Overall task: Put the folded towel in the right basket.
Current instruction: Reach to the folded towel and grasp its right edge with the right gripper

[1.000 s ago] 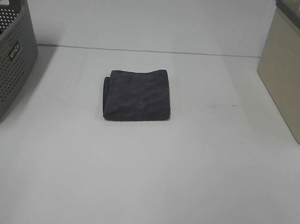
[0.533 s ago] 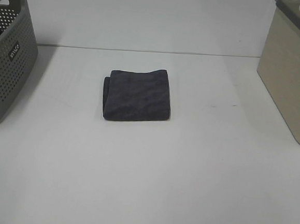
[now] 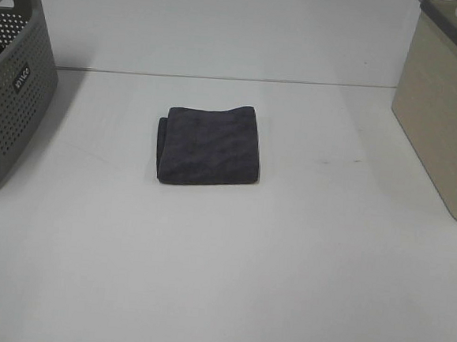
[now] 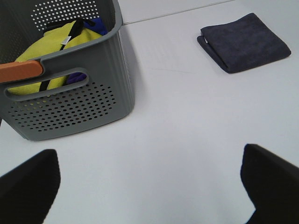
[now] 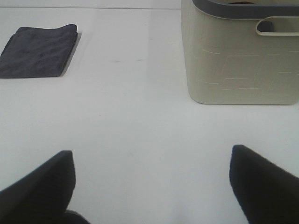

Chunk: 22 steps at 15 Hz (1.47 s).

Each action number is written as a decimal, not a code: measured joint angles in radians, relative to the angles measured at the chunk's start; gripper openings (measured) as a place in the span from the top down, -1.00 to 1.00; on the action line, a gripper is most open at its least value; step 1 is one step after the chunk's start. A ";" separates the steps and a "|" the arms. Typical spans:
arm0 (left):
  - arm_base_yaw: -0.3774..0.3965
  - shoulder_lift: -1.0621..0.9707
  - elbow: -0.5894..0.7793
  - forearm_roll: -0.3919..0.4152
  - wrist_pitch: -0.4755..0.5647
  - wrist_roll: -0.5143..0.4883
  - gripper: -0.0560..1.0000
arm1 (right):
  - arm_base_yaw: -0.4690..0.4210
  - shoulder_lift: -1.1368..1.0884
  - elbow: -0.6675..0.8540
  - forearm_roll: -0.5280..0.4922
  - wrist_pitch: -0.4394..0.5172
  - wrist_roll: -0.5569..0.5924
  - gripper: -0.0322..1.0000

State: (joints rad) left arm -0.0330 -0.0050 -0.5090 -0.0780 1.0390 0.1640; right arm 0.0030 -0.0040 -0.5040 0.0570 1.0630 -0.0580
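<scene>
The folded dark grey towel lies flat on the white table near its middle. It also shows in the left wrist view and in the right wrist view. The beige right basket stands at the right edge, seen close in the right wrist view. Neither gripper shows in the high view. My left gripper is open and empty, well short of the towel. My right gripper is open and empty, apart from both the basket and the towel.
A grey perforated basket stands at the left edge; the left wrist view shows its wall and yellow and blue items inside. The table's back edge meets a white wall.
</scene>
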 joint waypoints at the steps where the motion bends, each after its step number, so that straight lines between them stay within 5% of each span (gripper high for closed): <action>1: 0.000 0.000 0.000 0.000 0.000 0.000 -0.97 | 0.000 0.000 0.000 0.000 0.000 0.000 -0.67; 6: 0.000 0.000 0.000 0.000 0.000 0.000 -0.97 | 0.000 0.039 -0.010 0.000 -0.018 0.000 -0.63; 12: 0.000 0.000 0.000 0.000 0.000 0.000 -0.97 | 0.000 0.446 -0.140 0.011 -0.280 0.000 -0.60; 17: 0.000 0.000 0.000 0.000 0.000 0.000 -0.97 | 0.000 0.843 -0.376 0.048 -0.348 0.000 -0.59; 22: 0.000 0.000 0.000 0.000 0.000 0.000 -0.97 | 0.000 1.256 -0.658 0.175 -0.350 -0.137 -0.59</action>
State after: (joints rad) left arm -0.0330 -0.0050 -0.5090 -0.0780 1.0390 0.1640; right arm 0.0030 1.2520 -1.1620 0.2320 0.7130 -0.1950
